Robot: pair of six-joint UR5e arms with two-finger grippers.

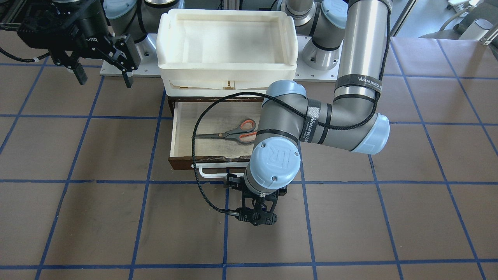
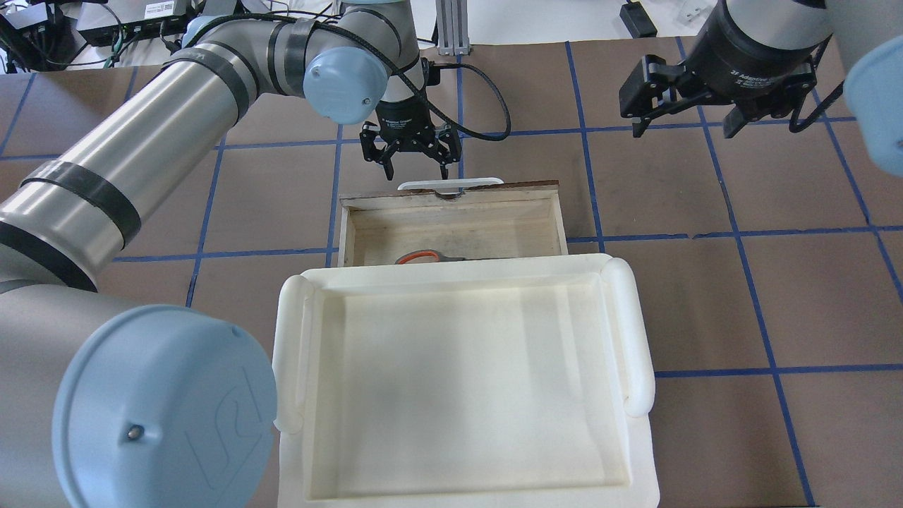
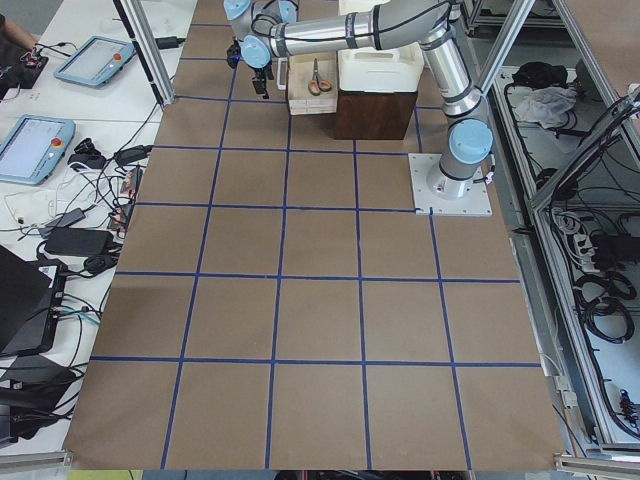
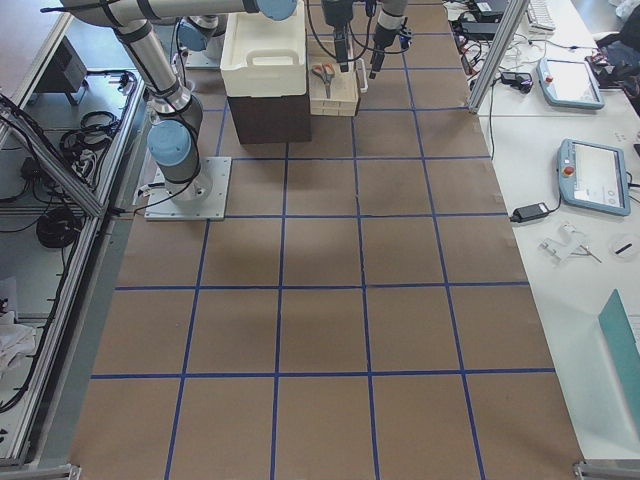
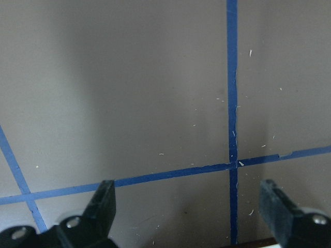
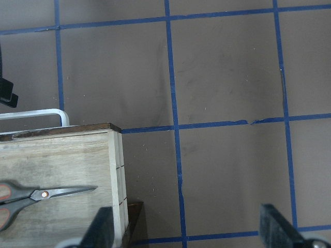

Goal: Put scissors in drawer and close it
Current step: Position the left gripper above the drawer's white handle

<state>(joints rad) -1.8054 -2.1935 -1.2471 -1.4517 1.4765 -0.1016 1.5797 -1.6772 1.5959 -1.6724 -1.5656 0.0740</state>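
Observation:
The scissors [image 1: 233, 133] lie flat inside the open drawer [image 1: 186, 132], blades toward the robot's right; they also show in the right wrist view [image 6: 46, 195] and partly in the overhead view [image 2: 423, 256]. The drawer's dark front panel carries a white bar handle [image 2: 451, 183]. My left gripper [image 2: 416, 171] is open and empty, pointing down just beyond the handle over bare table; its fingers [image 5: 101, 206] frame only tape lines. My right gripper [image 2: 683, 127] is open and empty, raised off to the drawer's right side.
A white plastic tray [image 2: 635, 339] sits on top of the brown cabinet, over the back of the drawer. The left arm's wrist and cable [image 1: 202, 128] hang over the drawer's left part. The brown table is marked with blue tape lines.

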